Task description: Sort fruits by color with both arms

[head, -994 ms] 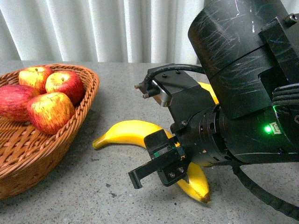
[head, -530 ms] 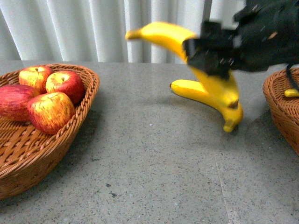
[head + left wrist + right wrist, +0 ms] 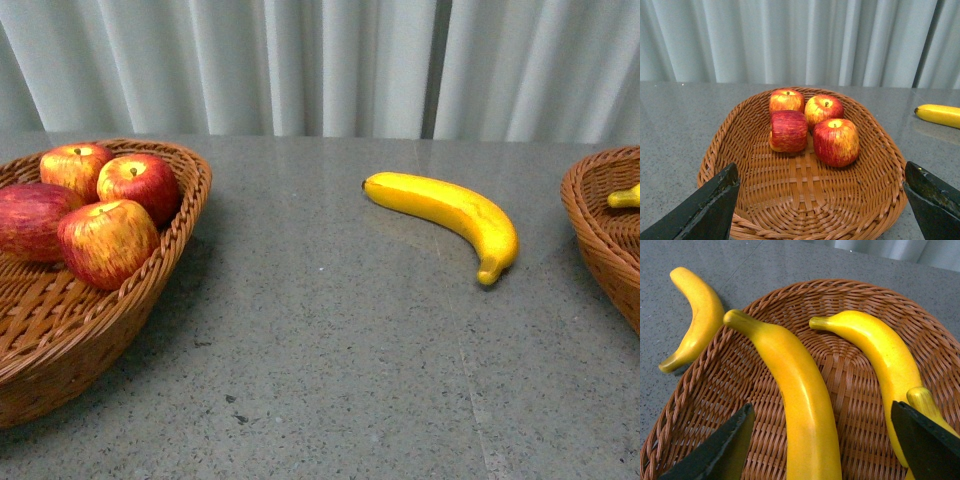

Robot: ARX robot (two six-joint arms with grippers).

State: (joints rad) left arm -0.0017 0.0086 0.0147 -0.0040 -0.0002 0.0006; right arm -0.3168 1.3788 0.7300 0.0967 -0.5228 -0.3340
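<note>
Several red apples [image 3: 110, 240] lie in the wicker basket [image 3: 192, 190] at the left. They also show in the left wrist view [image 3: 835, 141]. My left gripper [image 3: 820, 212] hangs open and empty over that basket's near rim [image 3: 790, 231]. One banana [image 3: 450, 210] lies on the table; it also shows in the right wrist view [image 3: 696, 319]. My right gripper [image 3: 825, 450] is open over the right basket [image 3: 805, 287], just above a banana [image 3: 795, 390] lying in it. Two more bananas [image 3: 882, 357] lie beside it. Neither arm shows in the front view.
The right basket [image 3: 592, 220] sits at the table's right edge with a banana tip [image 3: 622, 198] showing. A grey speckled table [image 3: 330, 370] stretches between the baskets. White curtains [image 3: 320, 60] hang behind the table.
My right arm lifted a banana from the table's middle, carried it up and right, and left the front view. That banana now lies in the right basket, released.
</note>
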